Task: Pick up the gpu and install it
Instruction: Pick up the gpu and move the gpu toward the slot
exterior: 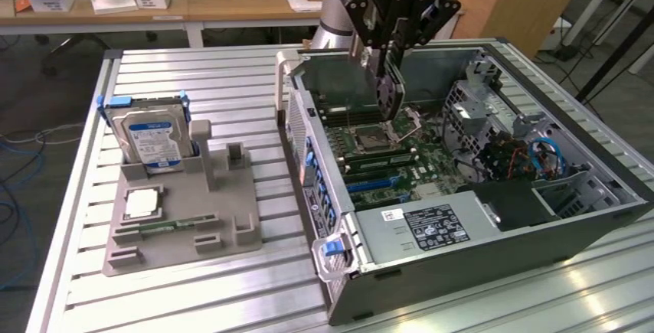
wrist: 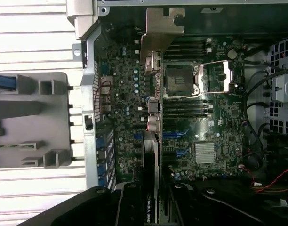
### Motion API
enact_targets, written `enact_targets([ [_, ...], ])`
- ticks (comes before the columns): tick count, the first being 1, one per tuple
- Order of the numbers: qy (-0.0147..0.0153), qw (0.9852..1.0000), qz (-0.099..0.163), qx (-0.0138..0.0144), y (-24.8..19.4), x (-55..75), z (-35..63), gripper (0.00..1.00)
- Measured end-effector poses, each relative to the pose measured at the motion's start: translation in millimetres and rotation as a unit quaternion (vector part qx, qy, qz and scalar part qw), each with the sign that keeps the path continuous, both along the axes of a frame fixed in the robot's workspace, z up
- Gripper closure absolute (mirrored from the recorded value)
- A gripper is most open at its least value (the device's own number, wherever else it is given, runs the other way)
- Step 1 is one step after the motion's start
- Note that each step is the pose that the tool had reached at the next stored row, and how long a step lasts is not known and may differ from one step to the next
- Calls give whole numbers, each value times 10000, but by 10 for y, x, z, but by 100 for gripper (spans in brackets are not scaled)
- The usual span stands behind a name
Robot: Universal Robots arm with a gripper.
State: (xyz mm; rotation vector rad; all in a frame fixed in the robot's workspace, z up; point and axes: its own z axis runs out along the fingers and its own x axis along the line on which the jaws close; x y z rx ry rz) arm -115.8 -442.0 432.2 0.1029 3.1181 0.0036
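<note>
The gpu (exterior: 390,92) is a thin black card hanging edge-down from my gripper (exterior: 391,51), which is shut on its upper edge. It is held above the motherboard (exterior: 394,157) inside the open computer case (exterior: 430,230), apart from the board. In the wrist view the gpu (wrist: 151,160) runs edge-on from between my fingers (wrist: 130,207) out over the motherboard (wrist: 205,127), its silver bracket (wrist: 160,28) at the far end near the case's rear wall. The cpu socket (wrist: 181,80) lies beside the card's line.
On the exterior view's left, a grey parts holder (exterior: 220,210) stands on the slatted aluminium table (exterior: 204,80). It carries a silver hard drive (exterior: 153,138), a processor (exterior: 141,203) and a green memory stick (exterior: 168,224). Cables and drive cages (exterior: 521,157) crowd the case's right side.
</note>
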Motion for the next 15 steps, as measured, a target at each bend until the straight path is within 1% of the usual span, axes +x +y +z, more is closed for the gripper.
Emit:
enact_targets([
  [15,0,10000,0,0,0,176,-2,74],
])
